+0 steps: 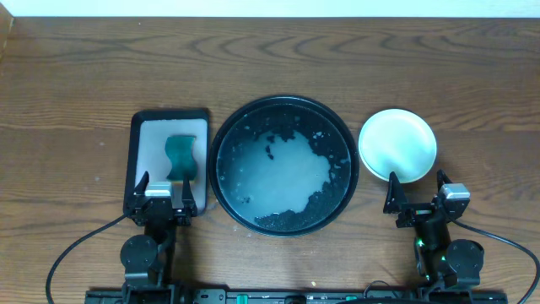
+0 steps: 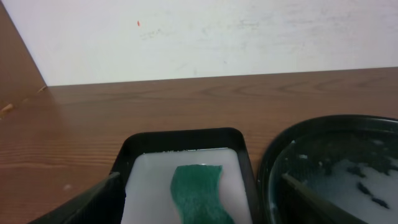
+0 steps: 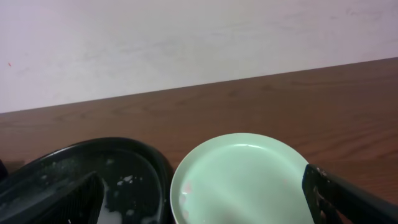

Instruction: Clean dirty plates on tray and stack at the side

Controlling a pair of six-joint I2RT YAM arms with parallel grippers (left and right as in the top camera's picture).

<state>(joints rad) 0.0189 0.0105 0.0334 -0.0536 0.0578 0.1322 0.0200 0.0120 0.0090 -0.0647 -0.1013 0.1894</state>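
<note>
On your left, the small tray (image 1: 169, 113) holds 1 green sponge (image 1: 180, 158) lying flat on its white inside. The left gripper (image 1: 163, 187) hangs over that tray's near edge, its 2 fingers spread apart with nothing between them.

In the middle of the table (image 1: 84, 67) sits the round tray (image 1: 283, 100), its floor covered in white foamy liquid with dark patches showing through.

To the right, just beside the round tray's rim, a pale mint plate (image 1: 397, 143) rests on the table. You see only 1 face from above, so you cannot tell whether others lie beneath it. The right gripper (image 1: 418, 187) hangs at the plate's near edge, fingers apart and empty
</note>
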